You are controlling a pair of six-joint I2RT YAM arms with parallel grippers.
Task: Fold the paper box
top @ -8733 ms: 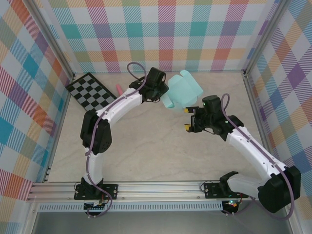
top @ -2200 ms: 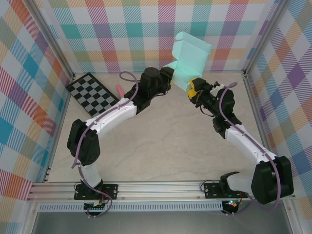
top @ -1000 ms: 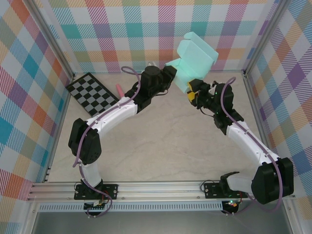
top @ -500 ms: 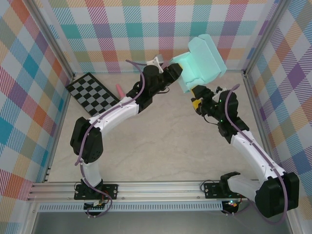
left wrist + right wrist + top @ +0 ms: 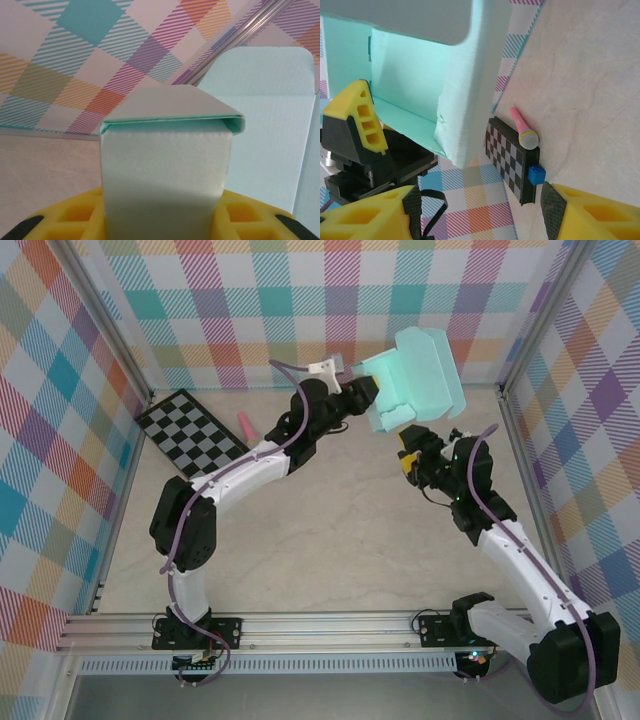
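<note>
**A:** Start nearest the bases. What is the right hand (image 5: 408,453) up to?

**B:** It hangs over the counter (image 5: 330,550) just below the box. Its fingers are spread wide and nothing sits between them. I'd say it is poised to push or catch a panel.

**A:** And the paper box (image 5: 415,380) itself?

**B:** It is lifted clear of the counter and tilted, up near the back wall. It is partly folded, and its hollow side faces the right hand. The left hand (image 5: 364,393) is pinching one doubled-over flap, and the left wrist view shows that flap standing between its yellow fingers (image 5: 250,212). Gripping one flap in the air probably leaves the other panels free for the second hand.

**A:** Anything farther off?

**B:** At the far left a checkerboard (image 5: 192,428) lies flat by the wall. A pink toy microphone (image 5: 245,422) is just beside it. A small blue cube (image 5: 536,175) sits at one end of the board, though I cannot tell whether it is on the board or only against it. All three are well apart from the folding, so they seem to be out of the way.

**A:** Counts?

**B:** One box, two hands, one checkerboard, one microphone and one cube.
</note>
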